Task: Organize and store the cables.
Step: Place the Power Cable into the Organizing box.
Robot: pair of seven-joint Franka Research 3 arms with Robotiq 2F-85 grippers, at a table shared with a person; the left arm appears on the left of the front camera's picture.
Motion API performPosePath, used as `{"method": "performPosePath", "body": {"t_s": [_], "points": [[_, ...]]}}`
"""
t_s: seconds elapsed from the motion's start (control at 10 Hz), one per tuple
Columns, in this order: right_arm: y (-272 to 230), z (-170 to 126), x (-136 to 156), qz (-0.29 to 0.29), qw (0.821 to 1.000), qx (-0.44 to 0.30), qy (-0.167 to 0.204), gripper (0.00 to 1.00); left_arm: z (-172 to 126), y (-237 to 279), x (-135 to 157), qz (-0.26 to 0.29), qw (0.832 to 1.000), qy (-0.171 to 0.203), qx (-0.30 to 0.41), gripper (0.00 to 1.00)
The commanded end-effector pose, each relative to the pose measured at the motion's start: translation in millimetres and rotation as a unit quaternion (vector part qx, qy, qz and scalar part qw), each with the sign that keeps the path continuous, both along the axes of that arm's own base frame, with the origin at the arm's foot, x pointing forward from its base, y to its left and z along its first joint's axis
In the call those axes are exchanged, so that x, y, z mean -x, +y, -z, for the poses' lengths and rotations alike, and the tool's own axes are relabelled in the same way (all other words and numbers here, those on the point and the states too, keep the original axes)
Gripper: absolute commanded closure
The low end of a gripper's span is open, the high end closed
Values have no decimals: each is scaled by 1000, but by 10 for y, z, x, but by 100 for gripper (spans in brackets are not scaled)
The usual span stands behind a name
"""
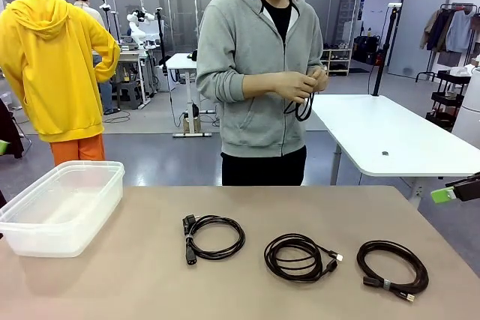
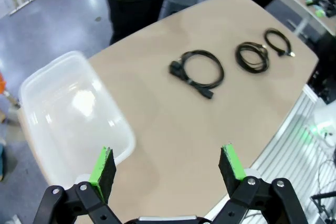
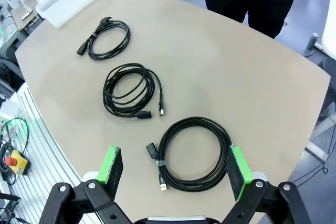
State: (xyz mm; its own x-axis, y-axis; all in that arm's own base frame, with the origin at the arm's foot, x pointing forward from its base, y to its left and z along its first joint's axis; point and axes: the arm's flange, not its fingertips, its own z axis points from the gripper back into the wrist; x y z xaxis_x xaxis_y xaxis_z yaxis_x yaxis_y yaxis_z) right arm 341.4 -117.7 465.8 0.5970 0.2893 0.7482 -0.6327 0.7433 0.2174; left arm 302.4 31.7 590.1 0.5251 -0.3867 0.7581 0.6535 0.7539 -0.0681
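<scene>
Front view catches the person's hands (image 1: 300, 82) holding a fourth cable (image 1: 303, 116) — three coiled cables (image 1: 270, 258) lie on the table (image 1: 135, 282) (clear bin (image 1: 105, 200) at left). Wrist views add the left gripper (image 2: 166, 153) and right gripper (image 3: 175, 151), jaws apart, empty.

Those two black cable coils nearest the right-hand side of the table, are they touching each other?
Apart. The right wrist view shows bare tabletop between the middle cable and the tied cable.
</scene>
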Motion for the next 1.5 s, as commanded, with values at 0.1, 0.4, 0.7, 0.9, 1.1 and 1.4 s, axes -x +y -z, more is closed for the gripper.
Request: {"method": "performPosePath", "body": {"t_s": [0.1,0.4,0.7,0.9,1.1,1.4], "points": [[-6,-9,-2,-5,1000,-3,-9,0,370,-933,-328,60,997,34,-37,0],[-6,-9,-2,-5,1000,-3,-9,0,801,-1921,-645,86,985,77,-126,0],[-6,-9,-2,-5,1000,-3,-9,0,1255,-2489,-988,58,978,125,-158,0],[-6,-9,-2,-5,1000,-3,-9,0,1449,-2739,-1186,22,973,147,-178,0],[-6,-9,-2,-5,1000,-3,-9,0,1617,-3002,-1482,-14,964,184,-194,0],[-6,-9,-2,-5,1000,-3,-9,0,1931,-3224,-1833,-94,946,214,-225,0]]}}
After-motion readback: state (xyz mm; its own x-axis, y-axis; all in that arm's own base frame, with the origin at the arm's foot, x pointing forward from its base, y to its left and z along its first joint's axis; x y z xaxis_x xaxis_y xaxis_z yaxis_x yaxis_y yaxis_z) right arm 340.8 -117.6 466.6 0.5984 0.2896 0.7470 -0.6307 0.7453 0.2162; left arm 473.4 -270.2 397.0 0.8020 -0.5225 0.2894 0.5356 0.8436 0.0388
